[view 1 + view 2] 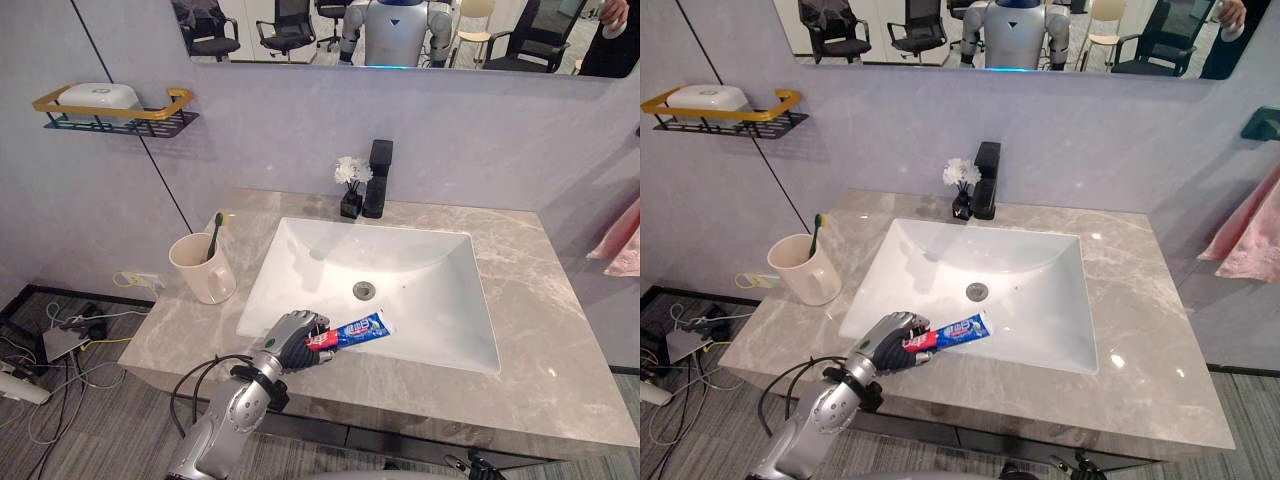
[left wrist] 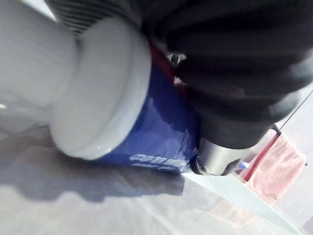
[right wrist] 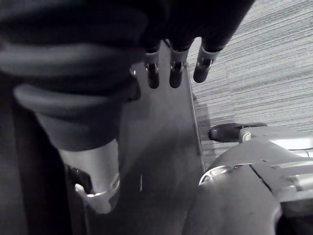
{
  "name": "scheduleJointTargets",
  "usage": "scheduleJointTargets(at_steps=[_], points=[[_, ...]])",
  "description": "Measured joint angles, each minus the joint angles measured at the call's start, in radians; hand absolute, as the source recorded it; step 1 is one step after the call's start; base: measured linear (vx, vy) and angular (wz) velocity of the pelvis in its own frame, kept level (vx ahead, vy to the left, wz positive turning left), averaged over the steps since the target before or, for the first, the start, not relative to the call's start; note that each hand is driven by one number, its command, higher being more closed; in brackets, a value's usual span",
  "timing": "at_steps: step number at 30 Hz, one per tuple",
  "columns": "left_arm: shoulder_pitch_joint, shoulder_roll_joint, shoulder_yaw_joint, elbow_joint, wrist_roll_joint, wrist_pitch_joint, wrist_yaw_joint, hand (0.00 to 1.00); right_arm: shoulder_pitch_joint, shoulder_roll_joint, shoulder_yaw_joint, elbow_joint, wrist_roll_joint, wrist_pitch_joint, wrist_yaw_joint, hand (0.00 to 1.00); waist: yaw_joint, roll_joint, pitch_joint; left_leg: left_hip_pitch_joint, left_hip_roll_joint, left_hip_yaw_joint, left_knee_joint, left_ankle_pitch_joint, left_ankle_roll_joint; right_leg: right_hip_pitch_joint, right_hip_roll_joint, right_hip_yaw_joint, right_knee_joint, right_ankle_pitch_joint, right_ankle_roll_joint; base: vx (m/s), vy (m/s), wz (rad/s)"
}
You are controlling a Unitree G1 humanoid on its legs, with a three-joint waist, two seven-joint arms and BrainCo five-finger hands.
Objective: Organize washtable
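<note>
Now the left hand point(image 1: 293, 341) is clamped on the toothpaste tube point(image 1: 355, 330) at the table's front edge. The tube's long axis points right over the sink point(image 1: 410, 255). The cup point(image 1: 203, 272) stands near the left edge, and the right hand point(image 3: 176, 68) hangs relaxed.

Head stereo views overlook washtable point(image 1: 540, 330), wrists close-up

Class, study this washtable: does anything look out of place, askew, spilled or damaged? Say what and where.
The toothpaste tube is out of place: gripped by the left hand at the front-left rim of the sink, it juts over the basin. The toothbrush stands in its cup. Nothing looks spilled or damaged.
</note>
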Motion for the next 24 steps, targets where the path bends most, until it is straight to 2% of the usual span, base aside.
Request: scheduleJointTargets(at_steps=[4, 10, 21, 24], points=[[0.000, 0.001, 0.004, -0.005, -0.001, 0.002, 0.003, 1.00, 0.003, 0.001, -0.002, 0.000, 0.001, 0.001, 0.000, 0.00, 0.001, 0.000, 0.002, 0.006, -0.001, 0.000, 0.000, 0.000, 0.000, 0.007, -0.001, -0.001, 0.000, 0.000, 0.000, -0.03, 0.004, 0.00], [0.004, -0.001, 0.004, -0.006, -0.035, 0.032, 0.017, 1.00, 0.009, 0.009, -0.027, -0.008, 0.004, -0.003, -0.003, 0.00, 0.001, 0.002, 0.003, 0.002, 0.001, 0.015, 0.001, -0.001, -0.001, 0.004, 0.001, 0.006, -0.001, -0.001, -0.001, -0.06, -0.002, -0.03], [0.000, -0.047, 0.005, -0.060, -0.090, 0.060, 0.068, 1.00, 0.028, 0.021, -0.188, -0.021, 0.050, -0.007, -0.025, 0.00, -0.002, 0.007, 0.003, -0.004, 0.016, 0.070, 0.006, -0.011, -0.011, -0.028, 0.019, 0.063, 0.000, 0.002, -0.006, -0.01, 0.004, -0.16], [0.000, -0.062, 0.012, -0.064, -0.102, 0.061, 0.082, 1.00, 0.068, 0.026, -0.265, -0.140, 0.051, -0.005, -0.030, 0.00, -0.016, 0.004, 0.004, 0.004, 0.017, 0.092, 0.007, -0.019, -0.009, -0.029, 0.023, 0.081, 0.000, 0.003, -0.006, 0.01, 0.019, -0.16]])
